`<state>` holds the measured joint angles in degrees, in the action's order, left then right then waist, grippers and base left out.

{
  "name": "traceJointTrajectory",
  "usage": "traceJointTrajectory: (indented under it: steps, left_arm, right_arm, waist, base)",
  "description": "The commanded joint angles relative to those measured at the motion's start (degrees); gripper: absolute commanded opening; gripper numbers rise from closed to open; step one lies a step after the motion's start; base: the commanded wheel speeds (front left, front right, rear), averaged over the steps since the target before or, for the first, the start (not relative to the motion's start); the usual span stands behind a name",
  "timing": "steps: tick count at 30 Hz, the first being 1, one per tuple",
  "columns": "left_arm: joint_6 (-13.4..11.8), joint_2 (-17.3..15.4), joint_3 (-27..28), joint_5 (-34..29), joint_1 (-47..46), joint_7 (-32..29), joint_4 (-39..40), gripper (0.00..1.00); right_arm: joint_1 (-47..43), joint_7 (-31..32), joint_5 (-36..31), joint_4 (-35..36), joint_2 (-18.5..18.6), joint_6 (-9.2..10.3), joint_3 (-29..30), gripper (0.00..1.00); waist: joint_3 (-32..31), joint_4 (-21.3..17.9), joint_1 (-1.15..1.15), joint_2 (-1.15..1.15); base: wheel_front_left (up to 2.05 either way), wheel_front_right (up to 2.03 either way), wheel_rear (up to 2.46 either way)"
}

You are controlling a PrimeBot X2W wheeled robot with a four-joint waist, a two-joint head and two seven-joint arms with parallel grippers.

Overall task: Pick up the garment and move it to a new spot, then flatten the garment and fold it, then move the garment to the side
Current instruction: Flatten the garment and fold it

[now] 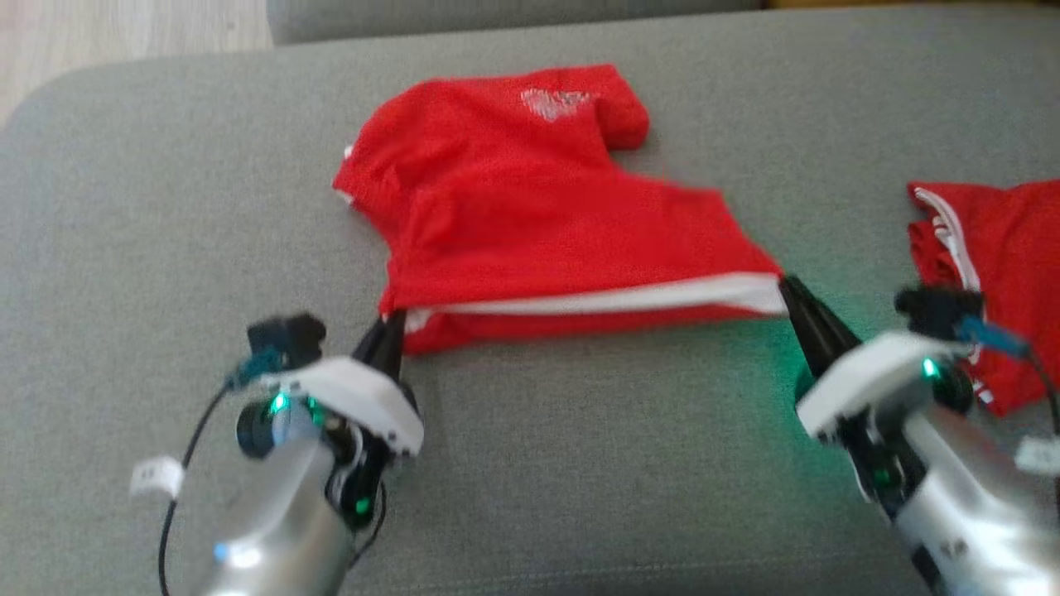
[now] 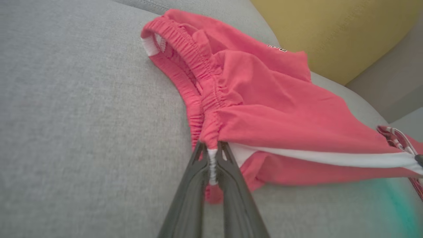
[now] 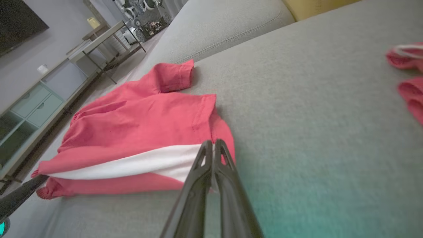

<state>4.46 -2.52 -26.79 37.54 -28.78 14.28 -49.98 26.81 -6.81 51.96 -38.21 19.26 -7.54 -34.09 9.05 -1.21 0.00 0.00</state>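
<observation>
**Red shorts held at both ends of the near edge**

The red fabric shorts (image 1: pixel 530 207) lie spread on the grey woven sofa seat (image 1: pixel 580 480), towards the middle of the head view and slightly rumpled. A white side stripe (image 1: pixel 629 298) runs along the edge nearest the robot. The left gripper (image 1: pixel 389 331) is closed, its two dark fingers pinching the gathered elastic waistband (image 2: pixel 198 79) where the stripe ends; the left wrist view shows white fabric pressed between the fingers. The right gripper (image 1: pixel 791 294) is likewise closed, nipping the opposite end of the stripe at the leg hem. The striped edge stretches almost straight between the two grippers. A second red garment with white piping (image 1: pixel 1002 248) lies apart on the seat, beside the right arm. A yellow cushion (image 2: pixel 337 29) sits beyond the shorts in the left wrist view.
</observation>
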Motion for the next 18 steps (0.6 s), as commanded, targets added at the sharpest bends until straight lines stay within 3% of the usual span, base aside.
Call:
traceJointTrajectory:
  steps: [1, 9, 13, 14, 16, 18]
  left_arm:
    - [-0.90, -2.58, 2.48, -0.91, 1.77, 0.72, 4.05, 0.00]
    - [-7.73, -7.53, 3.34, -3.64, 17.69, 0.21, 23.09, 0.00]
    - [-12.14, -10.50, 4.22, -3.64, 26.19, -2.09, 34.34, 0.00]
    - [-12.14, -10.50, 4.22, -3.64, 26.19, -2.09, 34.34, 0.00]
    - [-15.46, -12.11, 4.71, -3.56, 32.03, -4.28, 42.48, 0.00]
    - [-16.41, -12.42, 4.76, -3.49, 33.73, -4.97, 45.03, 0.00]
  right_arm:
    - [-3.21, -1.13, -0.01, 3.29, 1.36, 0.05, 1.67, 0.00]
    - [-21.04, 3.18, -6.12, 14.44, -0.04, 0.05, 13.24, 0.00]
    - [-29.96, 8.59, -11.33, 22.89, -2.55, 0.05, 20.78, 0.00]
    - [-29.96, 8.59, -11.33, 22.89, -2.55, 0.05, 20.78, 0.00]
    - [-35.92, 13.71, -15.47, 30.01, -5.77, 0.05, 25.86, 0.00]
    - [-37.53, 15.41, -16.84, 32.31, -6.96, 0.05, 27.40, 0.00]
  waist:
    - [-1.88, -0.25, 0.00, 0.00]
    - [-5.17, -0.87, 0.00, 0.00]
    - [-6.37, -1.12, 0.00, 0.00]
    - [-6.37, -1.12, 0.00, 0.00]
    - [-7.30, -1.23, 0.00, 0.00]
    - [-7.56, -1.27, 0.00, 0.00]
  base:
    - [0.00, 0.00, 0.00]
    - [0.00, 0.00, 0.00]
    - [0.00, 0.00, 0.00]
    - [0.00, 0.00, 0.00]
    - [0.00, 0.00, 0.00]
    - [0.00, 0.00, 0.00]
